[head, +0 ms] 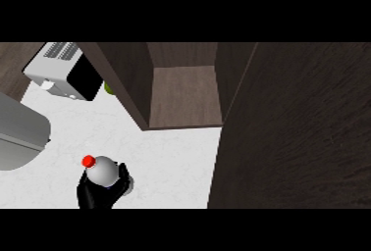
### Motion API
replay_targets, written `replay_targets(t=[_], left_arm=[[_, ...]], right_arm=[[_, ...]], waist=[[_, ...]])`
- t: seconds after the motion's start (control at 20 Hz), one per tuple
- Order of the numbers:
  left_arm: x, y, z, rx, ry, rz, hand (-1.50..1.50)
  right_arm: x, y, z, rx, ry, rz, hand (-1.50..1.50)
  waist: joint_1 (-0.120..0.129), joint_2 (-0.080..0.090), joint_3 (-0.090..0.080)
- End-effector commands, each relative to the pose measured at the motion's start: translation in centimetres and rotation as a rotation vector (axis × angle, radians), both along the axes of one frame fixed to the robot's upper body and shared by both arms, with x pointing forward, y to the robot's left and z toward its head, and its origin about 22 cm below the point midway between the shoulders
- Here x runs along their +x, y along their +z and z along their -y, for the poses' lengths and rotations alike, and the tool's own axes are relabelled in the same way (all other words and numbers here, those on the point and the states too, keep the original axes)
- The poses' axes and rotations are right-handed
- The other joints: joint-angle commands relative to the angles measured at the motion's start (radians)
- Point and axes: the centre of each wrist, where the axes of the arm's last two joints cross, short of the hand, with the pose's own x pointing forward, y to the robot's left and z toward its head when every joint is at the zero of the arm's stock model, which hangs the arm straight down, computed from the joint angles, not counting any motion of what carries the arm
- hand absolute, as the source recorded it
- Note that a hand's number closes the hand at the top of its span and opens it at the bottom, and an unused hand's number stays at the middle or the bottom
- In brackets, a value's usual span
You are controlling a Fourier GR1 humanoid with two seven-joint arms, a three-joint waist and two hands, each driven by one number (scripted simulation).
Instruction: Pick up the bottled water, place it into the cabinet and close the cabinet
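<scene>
Transport is your step now: your left hand (98, 193), fingers curled round the clear plastic water bottle with red cap (103, 169), holds it toward the white marble counter's (167, 157) near left edge, so next carry it into the open dark-brown wooden cabinet (185, 93).

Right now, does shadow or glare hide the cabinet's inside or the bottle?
Head view: no glare; the cabinet interior is dim but its shelf reads clearly; the bottled water shows pale against the white counter, its lower part hidden by the left hand, not by shadow.
</scene>
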Motion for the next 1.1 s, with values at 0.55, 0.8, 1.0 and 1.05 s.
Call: replay_targets(t=[0.55,0.8,1.0,1.05], left_arm=[[0.2,4.4,2.0,-0.071,-0.462,0.077,1.5],[1.8,7.6,4.2,-0.09,-0.488,0.092,1.5],[1.9,10.0,5.1,-0.041,-0.497,0.139,1.5],[2.2,9.0,5.1,-0.024,-0.489,0.13,1.5]], right_arm=[[-2.5,2.3,1.1,0.017,-0.049,0.035,-1.5],[-2.1,1.6,0.8,0.004,-0.052,0.021,-1.5],[-2.3,1.8,0.2,0.014,-0.055,0.018,-1.5],[-1.6,1.6,0.2,-0.004,-0.075,0.009,-1.5]], waist=[[0.043,-0.002,0.002],[0.044,0.0,0.002],[0.044,-0.002,0.002],[0.045,0.001,0.001]])
